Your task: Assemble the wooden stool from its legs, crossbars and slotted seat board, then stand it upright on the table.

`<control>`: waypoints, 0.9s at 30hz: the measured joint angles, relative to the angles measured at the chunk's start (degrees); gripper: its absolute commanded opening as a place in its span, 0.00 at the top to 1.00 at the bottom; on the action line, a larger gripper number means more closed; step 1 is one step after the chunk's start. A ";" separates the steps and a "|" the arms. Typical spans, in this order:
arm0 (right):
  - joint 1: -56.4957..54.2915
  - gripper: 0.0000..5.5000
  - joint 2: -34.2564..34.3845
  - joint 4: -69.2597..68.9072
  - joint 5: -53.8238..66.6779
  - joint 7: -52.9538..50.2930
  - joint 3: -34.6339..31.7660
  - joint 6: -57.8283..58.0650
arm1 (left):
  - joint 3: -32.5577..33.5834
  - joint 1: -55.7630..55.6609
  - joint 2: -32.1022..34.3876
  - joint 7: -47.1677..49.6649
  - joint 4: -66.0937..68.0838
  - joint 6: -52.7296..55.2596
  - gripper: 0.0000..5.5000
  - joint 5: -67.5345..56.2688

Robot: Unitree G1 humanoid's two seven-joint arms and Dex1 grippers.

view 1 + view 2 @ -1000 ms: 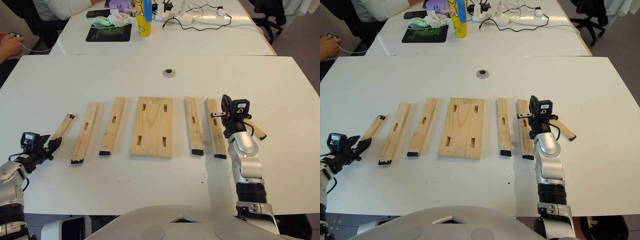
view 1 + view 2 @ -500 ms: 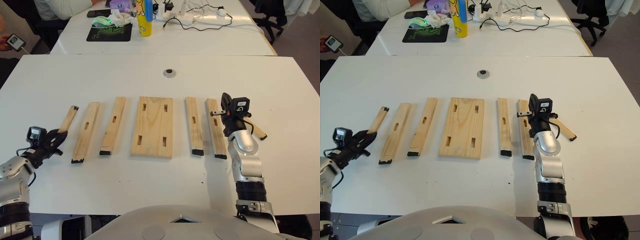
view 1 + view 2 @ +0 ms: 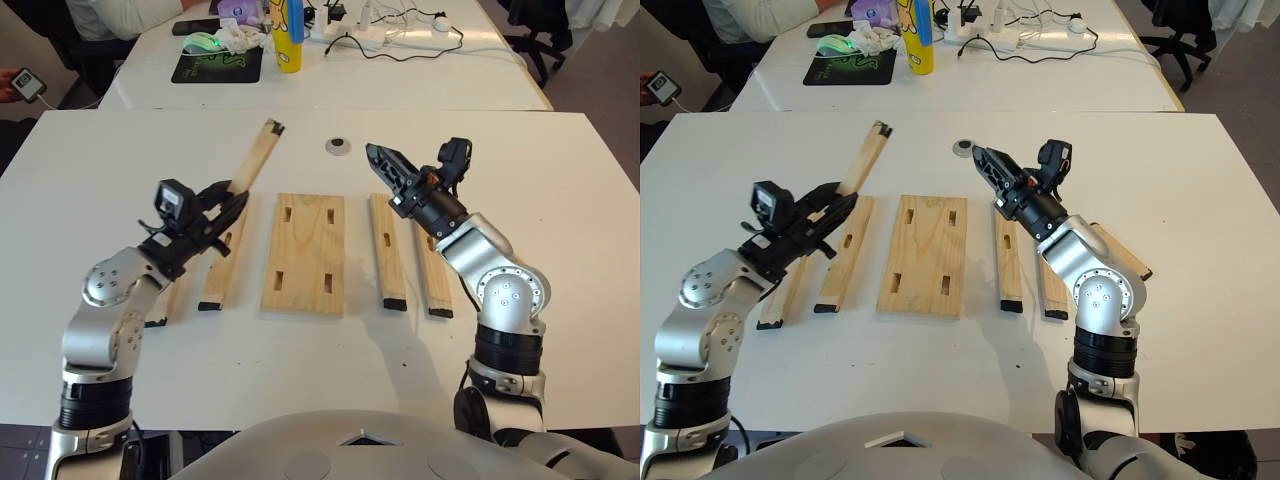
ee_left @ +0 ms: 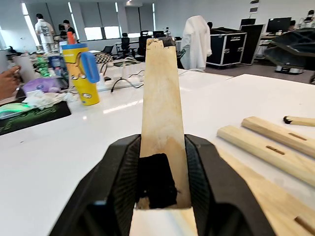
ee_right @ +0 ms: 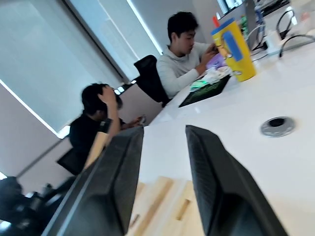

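My left gripper (image 3: 228, 208) is shut on the dark-tipped end of a short wooden crossbar (image 3: 258, 155), held above the table and slanting toward the far side. In the left wrist view the crossbar (image 4: 160, 93) sits between the black fingers (image 4: 123, 167). The slotted seat board (image 3: 305, 252) lies flat at the table's middle. Two legs (image 3: 213, 278) lie to its left, partly under my left arm, and two legs (image 3: 387, 252) to its right. My right gripper (image 3: 385, 160) hovers open above the far ends of the right legs, empty. A second crossbar (image 3: 1140, 268) peeks out behind my right arm.
A round cable grommet (image 3: 338, 146) is set in the table beyond the seat board. On the table behind stand a yellow bottle (image 3: 289, 35), a mouse pad (image 3: 218, 65) and cables (image 3: 400, 35). White table surface (image 3: 560, 200) spreads to the right.
My left gripper has lifted the short crossbar from the far left of the table and carried it up toward the middle. My right arm swung up from beside the right legs toward the centre.
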 measured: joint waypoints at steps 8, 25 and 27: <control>-1.58 0.49 1.68 3.92 20.49 -19.14 -2.38 7.78 | -7.37 -2.72 -4.45 3.92 -2.88 0.23 0.76 4.12; -4.72 0.54 4.15 3.94 26.87 -25.47 1.27 2.80 | -10.89 -1.37 -5.00 3.43 -5.61 1.58 0.76 5.15; -4.73 0.59 4.67 3.99 26.31 -25.29 2.25 2.23 | -11.72 -1.27 -4.97 3.24 -6.02 2.02 0.76 5.20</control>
